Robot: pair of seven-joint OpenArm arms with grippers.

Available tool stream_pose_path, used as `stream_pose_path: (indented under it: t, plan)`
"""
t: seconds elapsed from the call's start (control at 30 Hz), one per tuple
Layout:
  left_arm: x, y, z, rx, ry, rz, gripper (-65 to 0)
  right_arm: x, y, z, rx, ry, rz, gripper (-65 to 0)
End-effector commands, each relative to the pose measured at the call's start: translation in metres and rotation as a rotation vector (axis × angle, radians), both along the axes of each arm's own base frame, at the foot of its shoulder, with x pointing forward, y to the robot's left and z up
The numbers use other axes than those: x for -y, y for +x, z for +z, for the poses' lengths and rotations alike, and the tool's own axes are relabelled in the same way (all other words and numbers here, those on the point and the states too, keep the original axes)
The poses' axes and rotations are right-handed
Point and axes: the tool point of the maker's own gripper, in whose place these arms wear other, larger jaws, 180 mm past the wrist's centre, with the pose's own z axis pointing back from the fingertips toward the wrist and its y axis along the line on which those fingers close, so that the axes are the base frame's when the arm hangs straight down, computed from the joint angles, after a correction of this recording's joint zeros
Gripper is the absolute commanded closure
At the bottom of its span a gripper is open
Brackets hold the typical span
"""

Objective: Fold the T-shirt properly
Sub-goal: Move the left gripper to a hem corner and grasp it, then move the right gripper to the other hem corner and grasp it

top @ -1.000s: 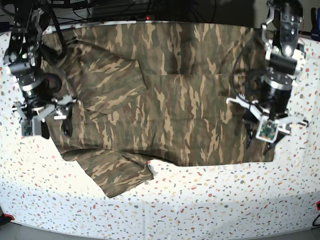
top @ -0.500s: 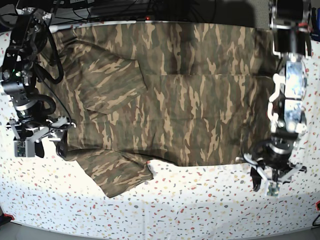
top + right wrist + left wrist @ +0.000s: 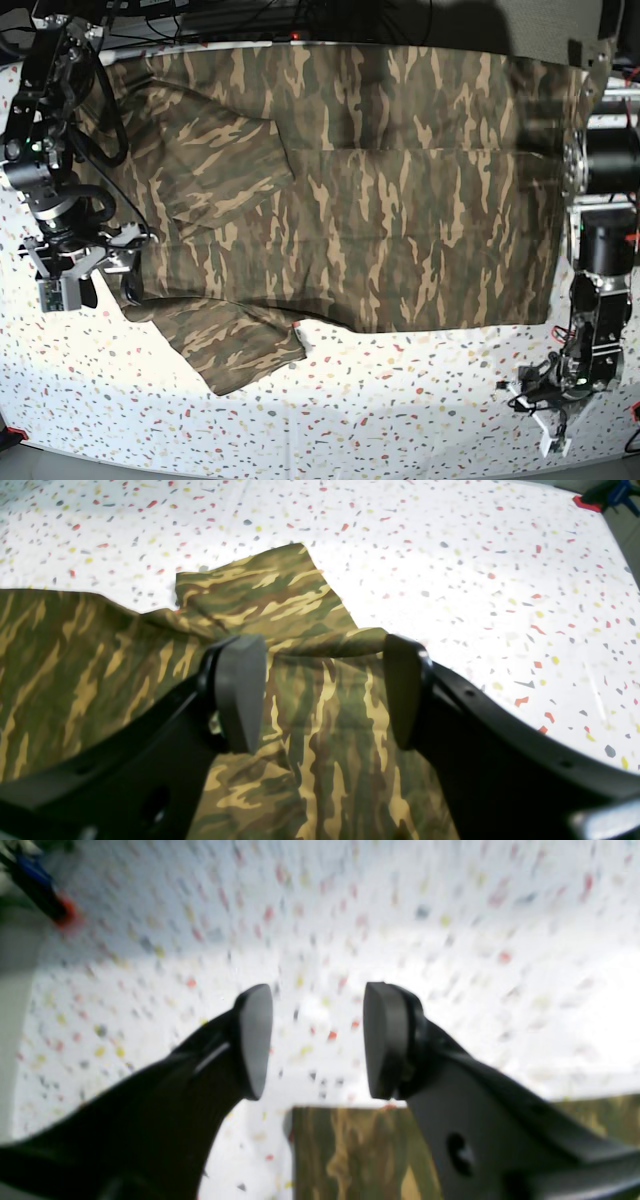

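Observation:
The camouflage T-shirt (image 3: 380, 200) lies spread across the speckled table, one sleeve (image 3: 240, 345) sticking out toward the front left. My right gripper (image 3: 108, 285) hovers at the shirt's left edge. In the right wrist view this gripper (image 3: 320, 690) is open above the cloth (image 3: 310, 760), and the sleeve (image 3: 270, 595) lies just beyond its fingertips. My left gripper (image 3: 535, 392) is out over bare table, past the shirt's front right corner. In the left wrist view it (image 3: 317, 1040) is open and holds nothing, with that shirt corner (image 3: 350, 1155) below it.
The white speckled table (image 3: 350, 410) stretches along the front. Cables and dark equipment line the far edge (image 3: 250, 15). A red and blue clamp (image 3: 600, 495) sits at a table corner, and shows blurred in the left wrist view (image 3: 55, 910).
My left arm has swung from the shirt's right side down to the front right, off the cloth, and its jaws have widened. My right arm shifted slightly along the left edge.

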Motion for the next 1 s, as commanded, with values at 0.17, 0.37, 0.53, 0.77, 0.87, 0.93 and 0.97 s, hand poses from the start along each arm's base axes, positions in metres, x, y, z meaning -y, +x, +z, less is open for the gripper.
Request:
stream_pose_path:
  t: [0.17, 0.37, 0.53, 0.77, 0.87, 0.93, 0.97]
  plan:
    - [-0.038, -0.003, -0.021, -0.050, -0.048, 0.068, -29.7, 0.001, 0.004, 0.016, 0.047, -0.015, 0.009, -36.8]
    - [-0.047, -0.043, -0.079, -0.141, -0.186, 0.111, -29.7, 0.000, 0.004, 0.016, 0.048, -0.007, 0.012, -36.8]
    - [-0.034, -0.056, -0.096, -0.128, -0.311, 0.095, -29.7, -0.006, 0.003, 0.016, 0.041, 0.035, 0.031, -36.8]
    - [-0.013, -0.066, -0.111, -0.154, -0.383, 0.063, -29.6, -0.006, 0.002, 0.014, 0.034, 0.037, 0.030, -36.8]
    - [-0.006, -0.072, -0.116, -0.195, -0.391, 0.045, -28.9, -0.006, 0.002, 0.014, 0.034, 0.037, 0.031, -36.8]
    - [0.000, -0.071, -0.116, -0.193, -0.400, 0.028, -26.1, -0.006, 0.002, 0.014, 0.035, 0.037, 0.031, -36.8]
    - [0.002, -0.070, -0.115, -0.190, -0.401, 0.024, -23.4, -0.006, 0.003, 0.015, 0.036, 0.037, 0.031, -36.8]
